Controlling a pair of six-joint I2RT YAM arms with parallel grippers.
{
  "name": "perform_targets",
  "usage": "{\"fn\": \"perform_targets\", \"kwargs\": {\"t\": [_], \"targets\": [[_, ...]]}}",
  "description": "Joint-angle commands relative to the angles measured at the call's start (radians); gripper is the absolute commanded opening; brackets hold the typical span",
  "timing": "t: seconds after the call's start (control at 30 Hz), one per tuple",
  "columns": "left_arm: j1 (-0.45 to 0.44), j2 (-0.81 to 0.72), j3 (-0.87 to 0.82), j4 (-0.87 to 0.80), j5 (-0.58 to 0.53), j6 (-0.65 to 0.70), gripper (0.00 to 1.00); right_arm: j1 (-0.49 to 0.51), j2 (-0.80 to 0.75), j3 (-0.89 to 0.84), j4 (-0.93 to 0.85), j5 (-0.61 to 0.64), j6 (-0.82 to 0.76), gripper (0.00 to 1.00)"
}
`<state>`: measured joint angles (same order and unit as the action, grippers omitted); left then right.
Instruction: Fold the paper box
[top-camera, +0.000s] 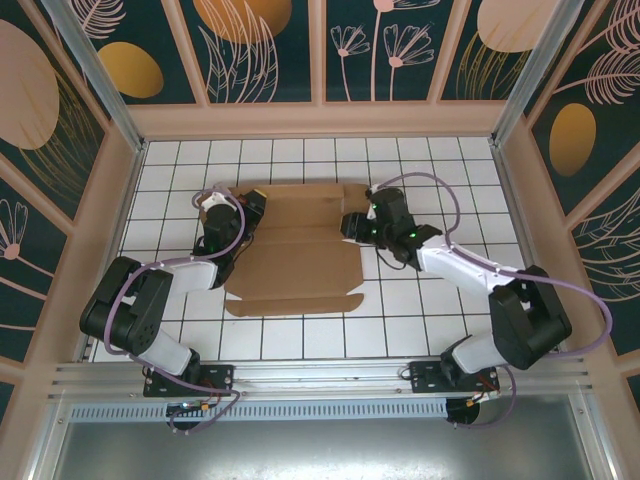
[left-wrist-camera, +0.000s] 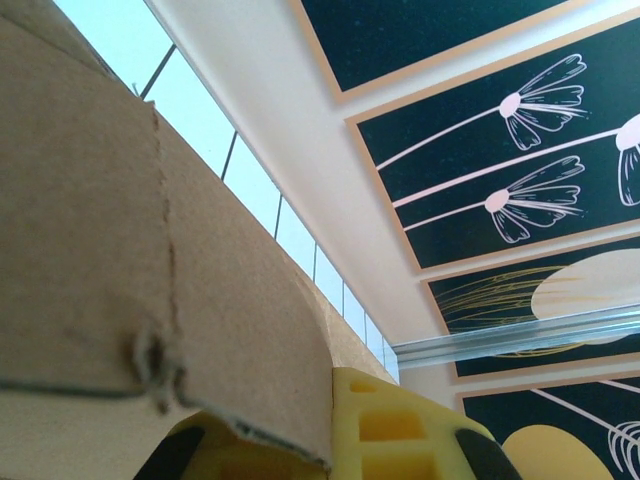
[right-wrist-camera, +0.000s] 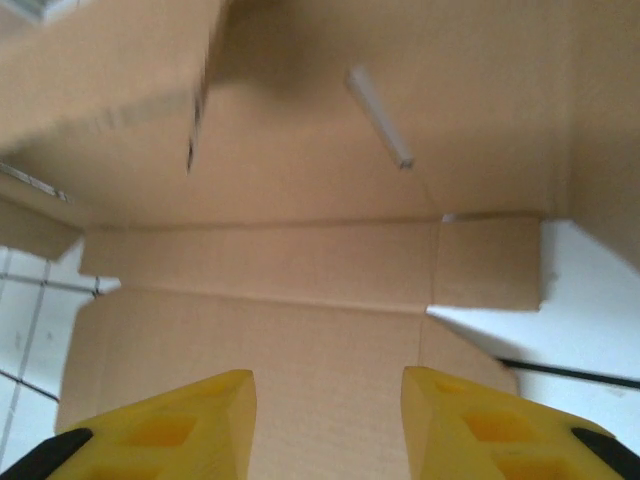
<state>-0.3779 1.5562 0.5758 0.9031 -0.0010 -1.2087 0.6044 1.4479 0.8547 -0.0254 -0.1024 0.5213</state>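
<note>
- White gridded tabletop (top-camera: 420, 330) sat inside an enclosure of dark panels (top-camera: 270, 50) printed with pale flowers and orange ovals.
- The paper box (top-camera: 300, 255), an unfolded brown cardboard sheet with creases and flaps, lay at the middle of the table between the two arms. A narrow flap ran along its near edge.
- The left gripper (top-camera: 232, 215) was at the sheet's far left corner. In its wrist view a cardboard flap stood close before the lens and covered one yellow finger. The other finger (left-wrist-camera: 390, 430) showed just right of the flap's torn edge. The claw pinched the flap.
- The right gripper (top-camera: 352, 225) was at the sheet's right edge. Its jaws were part open with nothing between them, and creased cardboard lay beyond the yellow fingertips (right-wrist-camera: 200, 420).
</note>
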Motion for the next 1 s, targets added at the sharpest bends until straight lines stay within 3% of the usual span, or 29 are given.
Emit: {"fn": "perform_targets", "kwargs": {"t": [0.0,0.3,0.5,0.77,0.97], "targets": [[-0.001,-0.003,0.022,-0.058,0.005,0.021,0.00,0.041,0.055,-0.026,0.053,0.052,-0.019,0.42],[0.000,-0.019,0.026,-0.087,0.003,0.032,0.00,0.050,0.192,-0.012,0.197,0.057,0.023,0.44],[-0.001,-0.022,0.025,-0.089,0.012,0.030,0.00,0.005,0.233,-0.040,0.281,0.069,0.046,0.48],[-0.001,-0.025,0.024,-0.095,0.017,0.031,0.00,-0.051,0.244,-0.080,0.320,0.070,0.011,0.62],[-0.001,-0.023,0.033,-0.102,0.012,0.032,0.00,-0.090,0.253,-0.094,0.324,0.089,-0.025,0.65]]}}
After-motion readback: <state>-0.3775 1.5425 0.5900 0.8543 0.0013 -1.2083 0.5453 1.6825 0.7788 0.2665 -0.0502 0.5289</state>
